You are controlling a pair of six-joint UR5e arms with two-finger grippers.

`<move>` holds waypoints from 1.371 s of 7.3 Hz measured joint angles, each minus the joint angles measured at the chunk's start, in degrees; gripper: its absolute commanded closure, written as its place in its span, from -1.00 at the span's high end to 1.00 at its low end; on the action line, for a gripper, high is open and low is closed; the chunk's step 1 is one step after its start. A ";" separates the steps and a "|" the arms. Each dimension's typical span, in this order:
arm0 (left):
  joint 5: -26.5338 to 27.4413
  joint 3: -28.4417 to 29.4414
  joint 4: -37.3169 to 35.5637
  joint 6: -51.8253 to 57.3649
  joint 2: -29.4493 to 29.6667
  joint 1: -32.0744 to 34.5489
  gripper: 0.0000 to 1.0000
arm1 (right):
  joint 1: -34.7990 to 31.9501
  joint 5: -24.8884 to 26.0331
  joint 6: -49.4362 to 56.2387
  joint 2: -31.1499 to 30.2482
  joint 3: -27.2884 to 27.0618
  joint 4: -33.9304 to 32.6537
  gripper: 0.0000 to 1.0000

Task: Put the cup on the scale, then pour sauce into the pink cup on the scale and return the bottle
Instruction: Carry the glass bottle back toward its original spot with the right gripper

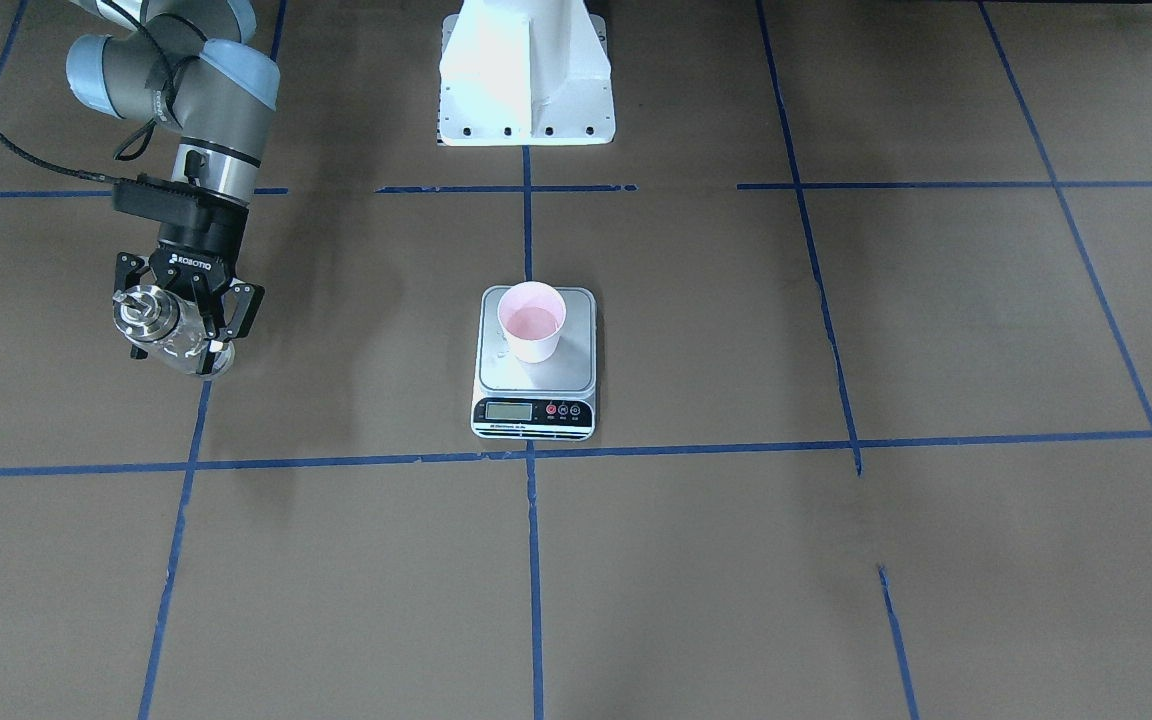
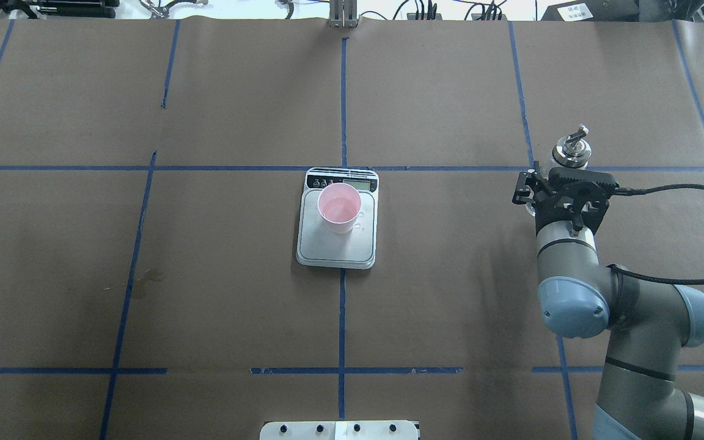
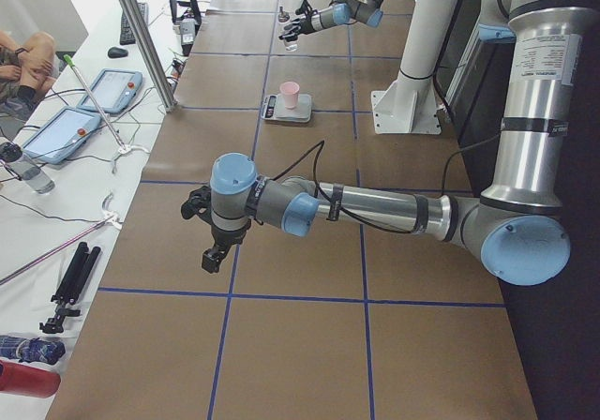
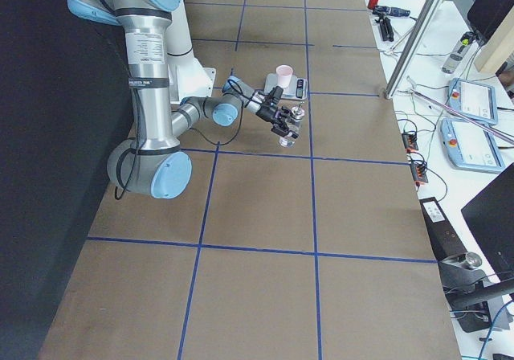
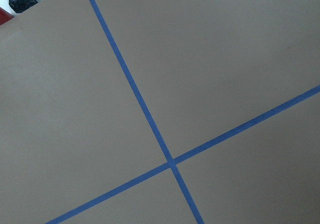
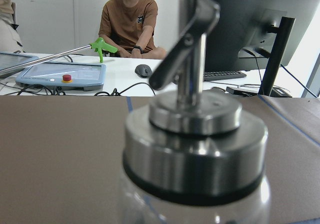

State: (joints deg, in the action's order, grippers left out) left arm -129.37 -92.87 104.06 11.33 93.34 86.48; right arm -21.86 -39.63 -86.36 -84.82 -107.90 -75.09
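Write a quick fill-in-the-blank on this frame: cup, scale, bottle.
1. The cup is ____ inside.
2. The cup stands ____ the scale.
3. The right gripper holds the bottle, whose cap is coloured ____.
Missing words: pink; on; silver.

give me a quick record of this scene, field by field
cup: upright on the scale
scale: bears only the cup; reading not legible
bottle: upright, held well to one side of the scale
right claw: shut on the bottle
left claw: far from the scale; open
stage: cup placed, bottle not yet released
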 measured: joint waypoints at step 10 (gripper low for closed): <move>0.17 -0.19 0.01 0.01 0.00 0.02 1.00 | 3.50 8.37 1.35 -3.04 9.56 21.19 -1.00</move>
State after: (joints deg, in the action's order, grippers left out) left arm -129.20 -93.06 104.06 11.34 93.34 86.51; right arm -18.36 -31.26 -85.01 -87.86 -98.34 -53.90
